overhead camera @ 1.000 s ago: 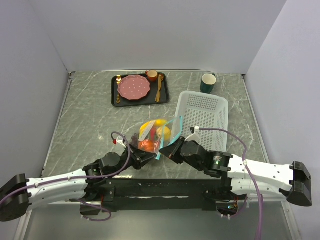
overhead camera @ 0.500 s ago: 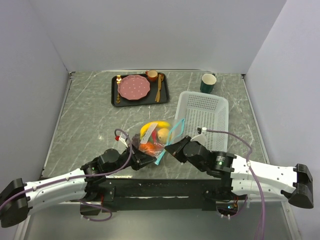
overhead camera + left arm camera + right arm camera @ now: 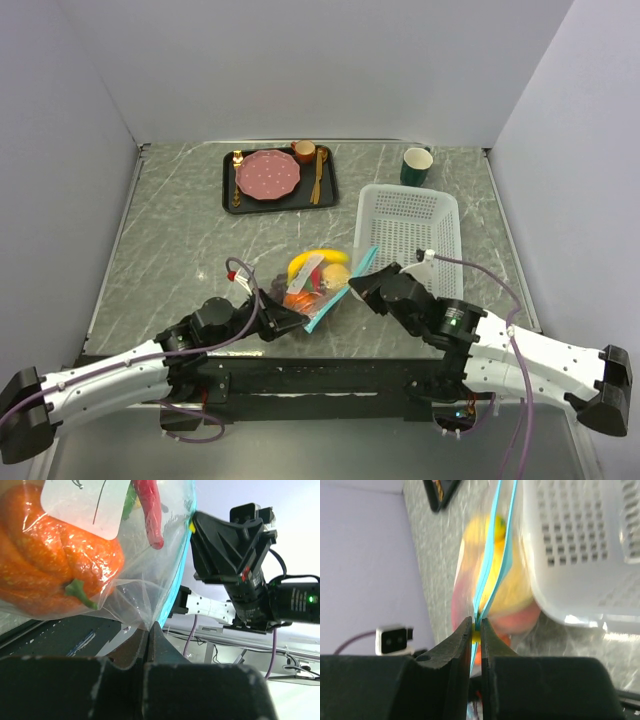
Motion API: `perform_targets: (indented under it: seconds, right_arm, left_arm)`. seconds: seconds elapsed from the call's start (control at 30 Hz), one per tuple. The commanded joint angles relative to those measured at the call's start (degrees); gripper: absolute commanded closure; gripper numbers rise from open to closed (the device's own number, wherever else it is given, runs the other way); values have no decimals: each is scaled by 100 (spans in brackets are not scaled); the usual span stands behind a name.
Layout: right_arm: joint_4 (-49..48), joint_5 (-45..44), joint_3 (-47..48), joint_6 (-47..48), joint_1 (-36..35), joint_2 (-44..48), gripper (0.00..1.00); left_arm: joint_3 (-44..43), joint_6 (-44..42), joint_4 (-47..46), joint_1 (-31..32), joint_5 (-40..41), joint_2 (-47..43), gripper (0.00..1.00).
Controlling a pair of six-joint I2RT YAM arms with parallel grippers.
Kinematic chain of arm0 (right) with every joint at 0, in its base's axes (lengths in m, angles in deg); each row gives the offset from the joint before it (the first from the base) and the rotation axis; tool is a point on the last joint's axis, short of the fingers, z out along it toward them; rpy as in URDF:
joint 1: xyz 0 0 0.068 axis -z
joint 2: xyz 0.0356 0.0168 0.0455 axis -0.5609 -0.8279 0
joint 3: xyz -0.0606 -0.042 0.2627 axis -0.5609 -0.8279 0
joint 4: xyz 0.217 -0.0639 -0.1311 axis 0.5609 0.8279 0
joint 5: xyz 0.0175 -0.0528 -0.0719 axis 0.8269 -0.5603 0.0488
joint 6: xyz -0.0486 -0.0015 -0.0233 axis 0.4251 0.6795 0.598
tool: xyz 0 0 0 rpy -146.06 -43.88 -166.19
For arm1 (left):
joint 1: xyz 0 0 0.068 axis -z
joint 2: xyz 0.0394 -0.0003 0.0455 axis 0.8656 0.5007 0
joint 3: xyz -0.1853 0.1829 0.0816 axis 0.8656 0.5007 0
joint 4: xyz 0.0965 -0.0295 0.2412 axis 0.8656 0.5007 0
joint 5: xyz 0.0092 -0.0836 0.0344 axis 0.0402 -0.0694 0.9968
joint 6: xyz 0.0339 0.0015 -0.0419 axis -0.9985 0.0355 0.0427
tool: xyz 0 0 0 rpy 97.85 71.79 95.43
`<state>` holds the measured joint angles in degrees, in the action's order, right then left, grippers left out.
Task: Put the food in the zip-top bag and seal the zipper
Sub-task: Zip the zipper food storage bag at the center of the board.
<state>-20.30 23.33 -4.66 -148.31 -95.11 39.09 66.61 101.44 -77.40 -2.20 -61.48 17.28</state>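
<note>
The clear zip-top bag (image 3: pixel 318 283) hangs between my two grippers near the table's front, just left of the basket. The food inside shows as an orange ribbed fruit (image 3: pixel 50 570), a red chili (image 3: pixel 152 515) and yellow pieces (image 3: pixel 515 590). My left gripper (image 3: pixel 149 626) is shut on the bag's lower corner, seen from above (image 3: pixel 290 318) at the bag's near end. My right gripper (image 3: pixel 476 626) is shut on the teal-blue zipper (image 3: pixel 492 555), pinching a small yellow slider. From above, the right gripper (image 3: pixel 357 285) sits about halfway along the zipper (image 3: pixel 330 305).
A white mesh basket (image 3: pixel 410 232) stands right against the bag and the right gripper. At the back sit a black tray (image 3: pixel 229 185) holding a pink plate (image 3: pixel 267 175), gold cutlery and a cup, and a dark green cup (image 3: pixel 417 165).
My right gripper has slid up and to the right along the zipper, toward the basket. The bag has shifted slightly that way, and the left arm has barely moved while keeping its hold.
</note>
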Motion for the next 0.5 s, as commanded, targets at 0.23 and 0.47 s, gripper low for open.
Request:
perform_targets:
  seconds: [0.23,0.47]
  right_arm:
    - [-275,-351,235,1218,1159,-198,93]
    - [-556,-140,305,1702,1687,-435,93]
  left_arm:
    - [-152,-221,945,-133,346,-443,99]
    - [-336,-326,1279,-203,540,-584,99]
